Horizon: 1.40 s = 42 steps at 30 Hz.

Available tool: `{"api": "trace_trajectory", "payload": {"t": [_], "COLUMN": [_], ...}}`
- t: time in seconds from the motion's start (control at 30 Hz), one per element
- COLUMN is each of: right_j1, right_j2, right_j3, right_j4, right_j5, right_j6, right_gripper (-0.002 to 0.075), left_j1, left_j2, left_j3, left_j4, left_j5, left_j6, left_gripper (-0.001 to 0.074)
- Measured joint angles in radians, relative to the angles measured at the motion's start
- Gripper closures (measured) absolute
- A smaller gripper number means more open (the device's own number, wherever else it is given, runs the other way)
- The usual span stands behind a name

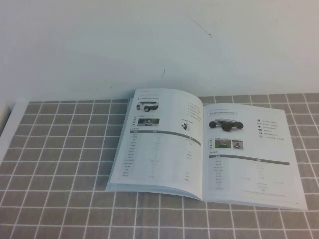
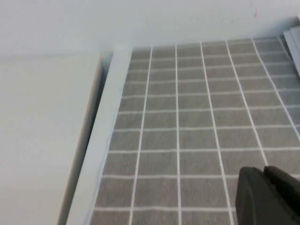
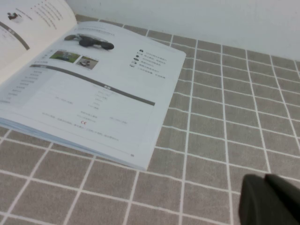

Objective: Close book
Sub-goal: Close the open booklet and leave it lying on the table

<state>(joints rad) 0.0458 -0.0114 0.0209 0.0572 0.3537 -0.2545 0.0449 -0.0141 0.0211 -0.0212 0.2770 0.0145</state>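
Right pincer near open book; left pincer over checked cloth.

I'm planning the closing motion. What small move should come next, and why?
Probably bring the right gripper, poised over the grey checked cloth beside the open white paperback book, to its right page's outer edge: the book lies open and untouched, and that edge is nearest. The left gripper sits farther off, near the cloth's left border.
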Motion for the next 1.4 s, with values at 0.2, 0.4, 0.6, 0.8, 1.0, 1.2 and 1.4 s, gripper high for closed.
{"api": "trace_trajectory", "payload": {"t": [0.2, 0.4, 0.6, 0.8, 1.0, 1.2, 1.4], "right_j1": [0.0, 0.0, 0.0, 0.0, 0.0, 0.0, 0.0], "right_j2": [0.0, 0.0, 0.0, 0.0, 0.0, 0.0, 0.0], "right_j3": [0.0, 0.0, 0.0, 0.009, 0.009, 0.009, 0.009], "right_j4": [0.0, 0.0, 0.0, 0.0, 0.002, 0.023, 0.013], "right_j5": [0.0, 0.0, -0.007, -0.173, -0.56, -0.902, -1.01], "right_j6": [0.0, 0.0, 0.0, 0.0, 0.002, 0.012, 0.026], "right_gripper": [0.0729, 0.0729, 0.0729, 0.0729, 0.0729, 0.0729, 0.0729], "left_j1": [0.0, 0.0, 0.0, 0.0, 0.0, 0.0, 0.0], "left_j2": [0.0, 0.0, 0.0, 0.0, 0.0, 0.0, 0.006], "left_j3": [0.002, 0.002, 0.002, 0.002, 0.002, -0.007, -0.286], "left_j4": [0.001, 0.001, 0.001, 0.001, -0.01, -0.013, 0.036], "left_j5": [-0.295, -0.675, -0.854, -0.938, -0.93, -0.833, -0.355], "left_j6": [0.0, 0.0, -0.002, -0.002, -0.002, 0.005, -0.002], "left_gripper": [0.0738, 0.0737, 0.0738, 0.0738, 0.0738, 0.0738, 0.0738]}}
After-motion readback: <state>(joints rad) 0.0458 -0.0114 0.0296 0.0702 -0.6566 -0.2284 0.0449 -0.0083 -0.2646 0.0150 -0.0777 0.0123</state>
